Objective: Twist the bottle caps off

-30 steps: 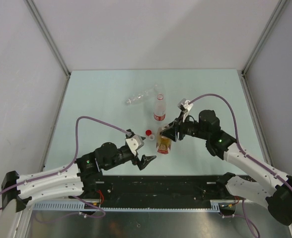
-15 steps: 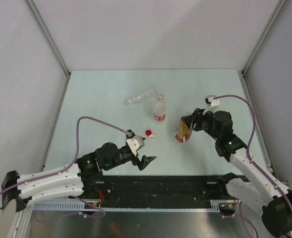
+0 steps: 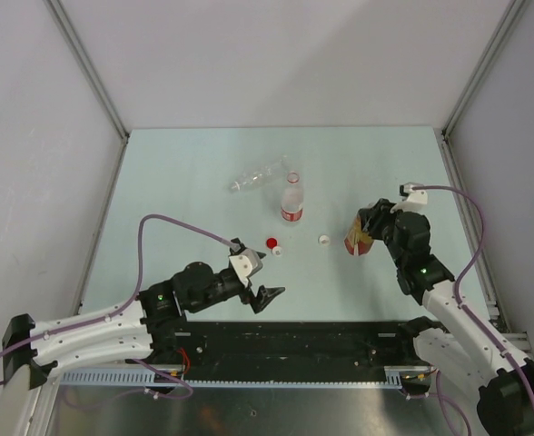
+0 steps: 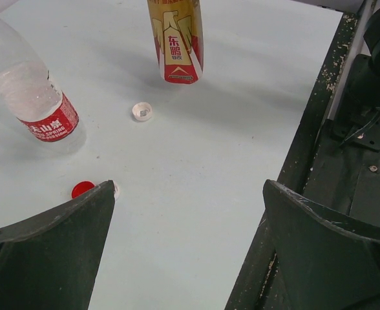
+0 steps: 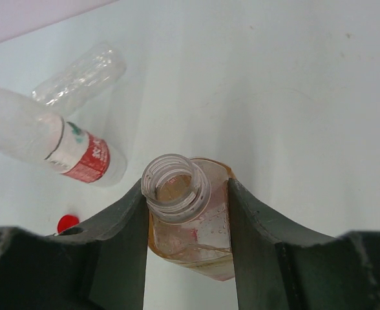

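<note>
**Caps look to be off; amber bottle in the right tool's grip**

The right tool (image 5: 185, 194) is clenched on the amber bottle (image 4: 176, 39), one finger on each side just below its neck. The neck is bare, with the threads showing and no cap on it. The bottle tilts at the right of the surface (image 3: 185, 182); whether its base touches down I cannot tell. The left tool (image 4: 189, 188) is released, jaws wide, holding nothing, and hangs near the front edge.

Three caps lie loose on the surface. The red cap (image 4: 82, 189) sits ahead of the left tool, with a white cap (image 3: 277, 252) just beside it. A second white cap (image 4: 141, 112) lies between the red cap and the amber bottle.

The labelled bottle (image 4: 41, 110) stands near the middle, and the crinkled bottle (image 3: 258, 175) lies on its side behind it. Neither neck is sharp enough to read.

Judging by three loose caps for three bottles, the unscrewing seems done. What appears left is to set the amber bottle down upright and let go of it.
</note>
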{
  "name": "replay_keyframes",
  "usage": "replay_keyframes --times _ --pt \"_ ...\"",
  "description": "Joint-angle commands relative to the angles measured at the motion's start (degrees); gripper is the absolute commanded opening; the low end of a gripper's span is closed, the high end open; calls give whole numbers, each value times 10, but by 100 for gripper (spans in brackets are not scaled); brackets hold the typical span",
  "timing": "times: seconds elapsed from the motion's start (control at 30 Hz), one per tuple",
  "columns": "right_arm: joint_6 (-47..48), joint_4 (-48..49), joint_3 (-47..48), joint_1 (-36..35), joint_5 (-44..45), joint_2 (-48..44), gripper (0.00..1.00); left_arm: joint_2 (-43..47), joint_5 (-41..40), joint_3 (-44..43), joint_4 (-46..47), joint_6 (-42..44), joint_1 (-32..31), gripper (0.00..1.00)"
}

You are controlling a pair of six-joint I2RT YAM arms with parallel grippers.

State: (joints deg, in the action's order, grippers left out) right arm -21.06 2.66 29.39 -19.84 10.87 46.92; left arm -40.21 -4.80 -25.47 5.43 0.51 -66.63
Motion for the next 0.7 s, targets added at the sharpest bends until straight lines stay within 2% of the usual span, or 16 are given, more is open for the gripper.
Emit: replay_keyframes --times 0.0,0.1,0.33,0.67 --pt "-20 40 -19 5 60 6 0 3 4 4 18 7 -2 99" --pt "-30 45 -30 9 62 14 0 -2 7 3 19 4 -2 100" --pt "-55 43 -48 13 71 6 28 -23 13 0 26 6 -2 99" --pt "-50 27 -67 15 61 -38 51 -56 -10 3 34 4 -2 99"
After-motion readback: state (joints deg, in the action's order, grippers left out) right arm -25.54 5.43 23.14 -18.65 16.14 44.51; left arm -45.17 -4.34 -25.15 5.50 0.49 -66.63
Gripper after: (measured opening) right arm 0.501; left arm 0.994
